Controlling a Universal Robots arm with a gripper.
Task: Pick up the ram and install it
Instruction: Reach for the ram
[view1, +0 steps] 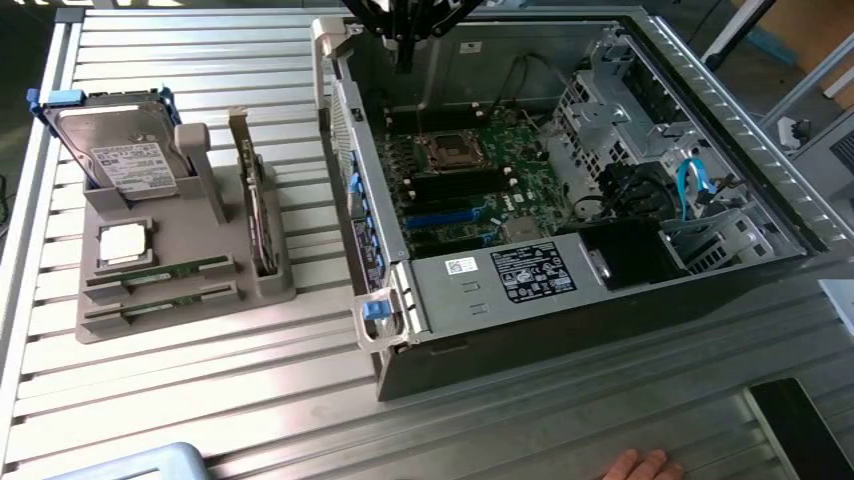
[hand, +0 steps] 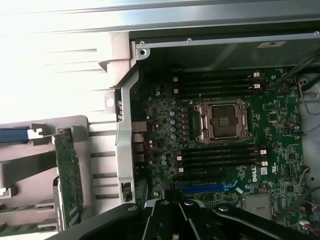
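Two ram sticks (view1: 163, 272), thin green boards, stand on edge in the front slots of a grey holder (view1: 200, 150) at the exterior view's left. My gripper (view1: 403, 55) hangs over the far end of the open computer case (view1: 561, 320), well away from the sticks. In the wrist view my gripper (hand: 175, 205) is shut with nothing between the fingers. It looks down on the green motherboard (hand: 280, 125), with the CPU socket (hand: 223, 120) and dark memory slots (hand: 220, 157) on either side of it.
The holder also carries a silver hard drive (view1: 120, 160), an upright expansion card (view1: 247, 200) and a small square chip (view1: 123, 242). A power supply (view1: 534, 272) and drive cages (view1: 601, 110) crowd the case. A person's hand (view1: 641, 466) rests at the table's near edge.
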